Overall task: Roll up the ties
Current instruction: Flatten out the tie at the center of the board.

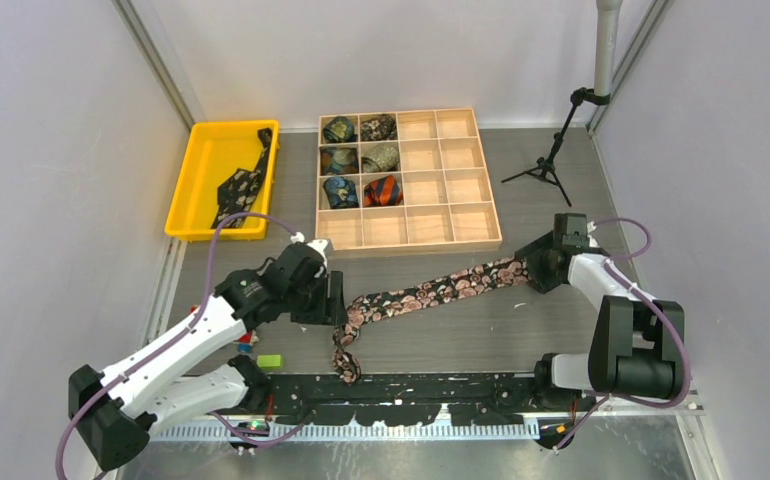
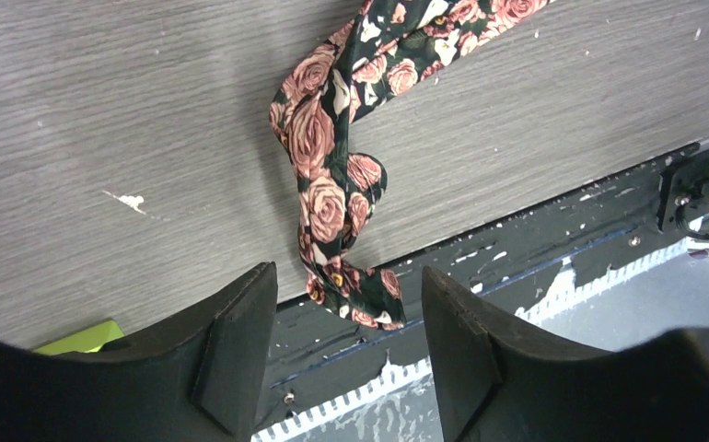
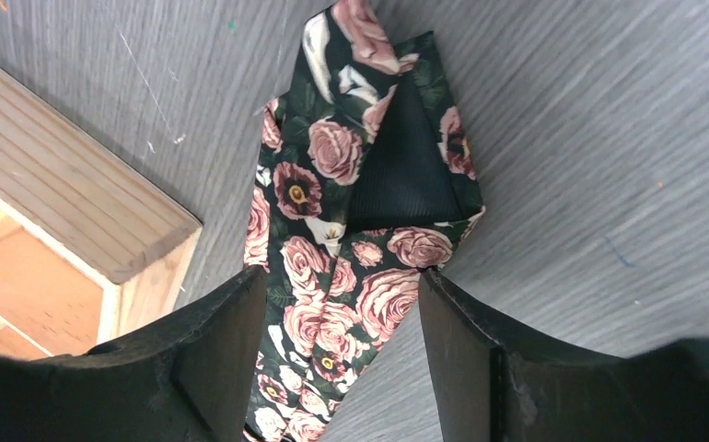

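A black rail point(image 1: 411, 385) runs along the near edge of the surface point(image 1: 521, 340), with a small green block point(image 1: 269, 360) just beyond it near the left arm. The narrow end of the floral tie point(image 1: 431, 290) lies twisted and bunched here, its tip overlapping the rail.

The left gripper point(image 2: 346, 359) is over that end with its fingers spread wide. The tie's tip shows in the gap beyond the fingertips, and neither finger touches the fabric. It has hold of nothing.

From the narrow end the tie runs unrolled across the surface, slanting away and to the right, to its wide end near the box's near right corner. The right gripper point(image 3: 342, 359) is there, fingers wide apart, with the wide end lying flat between them. One corner of the fabric is folded over, showing black lining. The fingers sit close to either edge of the tie but are not closed on it.

Farther back is a wooden box point(image 1: 408, 244) divided into compartments. Six rolled ties point(image 1: 361, 160) fill the left two columns of its far three rows, one to a compartment. Left of the box a yellow tray point(image 1: 176, 200) holds a black tie point(image 1: 241, 180), unrolled. A small tripod point(image 1: 546, 165) stands at the far right.
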Available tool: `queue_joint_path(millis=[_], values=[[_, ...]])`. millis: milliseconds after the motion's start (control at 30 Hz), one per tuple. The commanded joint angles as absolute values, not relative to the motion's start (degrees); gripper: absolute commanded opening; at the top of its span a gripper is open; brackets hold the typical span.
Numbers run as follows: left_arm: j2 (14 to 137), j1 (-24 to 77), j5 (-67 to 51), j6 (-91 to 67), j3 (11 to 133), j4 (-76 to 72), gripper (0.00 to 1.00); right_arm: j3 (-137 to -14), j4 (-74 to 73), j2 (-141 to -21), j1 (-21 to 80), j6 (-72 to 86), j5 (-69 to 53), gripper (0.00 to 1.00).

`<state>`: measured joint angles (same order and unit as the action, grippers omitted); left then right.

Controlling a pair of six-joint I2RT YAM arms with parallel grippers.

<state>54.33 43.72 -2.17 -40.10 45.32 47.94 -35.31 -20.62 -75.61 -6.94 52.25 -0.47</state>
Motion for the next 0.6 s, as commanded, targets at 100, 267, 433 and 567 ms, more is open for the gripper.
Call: queue_joint_path(millis=[100,267,433,567], values=[[51.35,43.57,-7.7,-39.38,47.99,51.59,0.53,-37.47,-19.39,-76.53,-10.0,48.92,-2.88,0.64],[54.0,44.71,-11.58,-39.45,46.81,51.56,0.5,-42.55,-27.71,-73.48,-10.0,46.2,3.84,0.64],[60.26,47.93,-12.94,-41.13,44.04,49.3,0.53,-43.5,-27.74,-71.62,-9.98,45.92,-0.83,0.65],[64.45,52.26,-10.09,-42.36,43.26,46.62,0.58,-42.13,-23.55,-74.91,-10.01,45.88,-5.77,0.64]])
